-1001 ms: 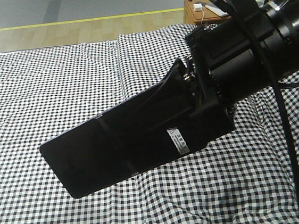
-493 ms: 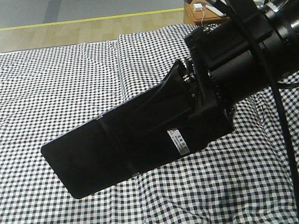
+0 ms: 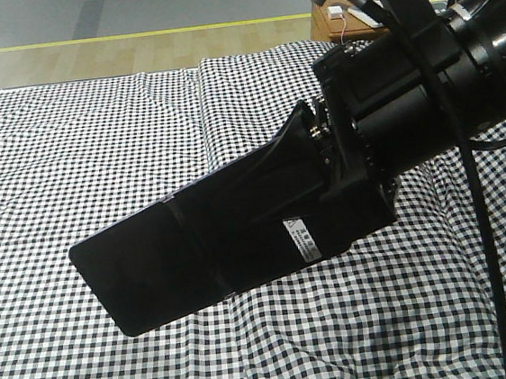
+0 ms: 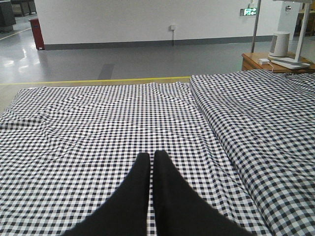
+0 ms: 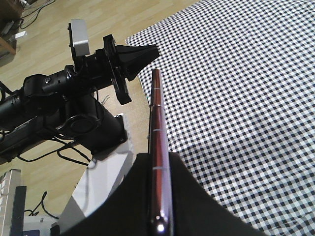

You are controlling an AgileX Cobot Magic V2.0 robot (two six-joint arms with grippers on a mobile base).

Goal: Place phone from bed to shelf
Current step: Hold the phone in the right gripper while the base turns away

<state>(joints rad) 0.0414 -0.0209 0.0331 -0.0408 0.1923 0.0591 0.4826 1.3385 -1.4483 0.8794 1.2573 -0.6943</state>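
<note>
The phone (image 3: 196,250), a flat glossy black slab with a small white sticker, hangs tilted in the air above the bed (image 3: 92,125) with its checked cover. My right gripper (image 3: 323,168) is shut on its right end. In the right wrist view the phone (image 5: 156,113) shows edge-on with a pinkish rim, clamped in the right gripper (image 5: 158,156). My left gripper (image 4: 151,155) hovers well above the bed (image 4: 98,113), fingers pressed together with nothing held. The shelf is out of view.
A small brown nightstand (image 4: 266,61) with a white charger and a white cylinder stands beyond the bed's far right corner. The left arm (image 5: 74,93) and the robot's white base (image 5: 98,182) stand on the wood floor beside the bed edge.
</note>
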